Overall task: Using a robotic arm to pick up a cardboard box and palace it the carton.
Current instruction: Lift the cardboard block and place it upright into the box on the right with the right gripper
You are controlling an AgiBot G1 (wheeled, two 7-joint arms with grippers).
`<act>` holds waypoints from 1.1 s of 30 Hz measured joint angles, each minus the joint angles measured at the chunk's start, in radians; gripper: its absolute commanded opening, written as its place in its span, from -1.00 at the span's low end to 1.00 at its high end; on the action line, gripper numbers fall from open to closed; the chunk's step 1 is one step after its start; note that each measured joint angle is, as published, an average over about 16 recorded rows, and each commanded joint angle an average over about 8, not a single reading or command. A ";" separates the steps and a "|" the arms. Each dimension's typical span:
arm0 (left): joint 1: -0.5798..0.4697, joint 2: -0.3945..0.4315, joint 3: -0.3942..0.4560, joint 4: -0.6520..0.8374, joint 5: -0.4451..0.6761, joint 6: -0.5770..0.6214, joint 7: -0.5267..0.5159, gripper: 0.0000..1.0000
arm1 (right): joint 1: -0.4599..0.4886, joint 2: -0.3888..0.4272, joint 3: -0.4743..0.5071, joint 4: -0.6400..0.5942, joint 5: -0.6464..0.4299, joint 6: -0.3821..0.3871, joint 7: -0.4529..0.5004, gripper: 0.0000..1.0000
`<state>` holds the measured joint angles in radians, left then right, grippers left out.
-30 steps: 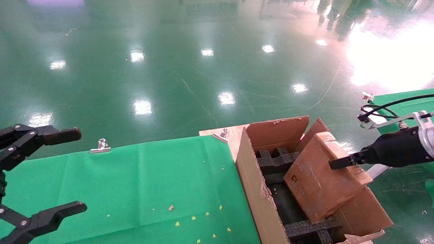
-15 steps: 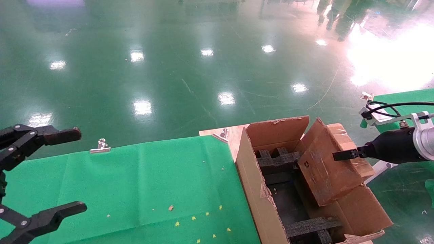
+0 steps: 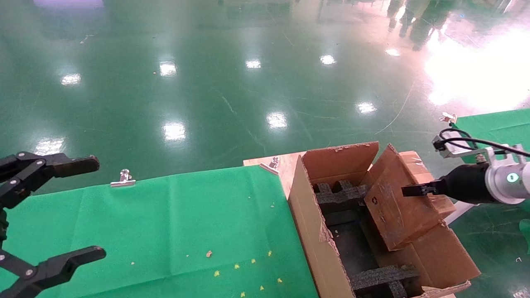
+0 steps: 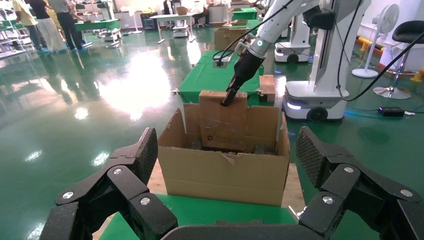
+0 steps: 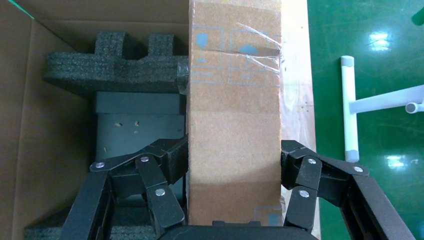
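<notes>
The small brown cardboard box point(image 3: 397, 207) stands tilted inside the large open carton point(image 3: 310, 231), leaning toward its right wall, with its lower end down among the black foam inserts point(image 3: 339, 194). My right gripper point(image 3: 410, 190) on the white arm is shut on the box's upper end. In the right wrist view both fingers point(image 5: 170, 157) press the sides of the box point(image 5: 234, 100), and the foam point(image 5: 115, 70) lies beneath. My left gripper point(image 3: 89, 209) hangs open and empty over the green cloth at the far left. It faces the carton point(image 4: 225, 175).
A green cloth point(image 3: 186, 219) covers the table left of the carton, held by metal clips point(image 3: 123, 178). A wooden board point(image 3: 281, 163) lies under the carton. A second green table point(image 3: 492, 124) is at the right. A white pipe point(image 5: 350, 105) lies on the floor.
My right gripper has carried the box lower and toward the carton's right wall, and the box is still tilted inside. The left gripper has not moved.
</notes>
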<state>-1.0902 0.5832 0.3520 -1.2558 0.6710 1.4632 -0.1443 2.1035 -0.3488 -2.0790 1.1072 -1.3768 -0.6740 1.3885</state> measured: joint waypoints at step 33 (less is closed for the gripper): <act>0.000 0.000 0.000 0.000 0.000 0.000 0.000 1.00 | -0.195 -0.142 -0.069 -0.042 -0.092 0.172 0.178 -1.00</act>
<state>-1.0902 0.5831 0.3522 -1.2558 0.6708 1.4631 -0.1441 1.9084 -0.4911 -2.1484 1.0653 -1.4687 -0.5016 1.5663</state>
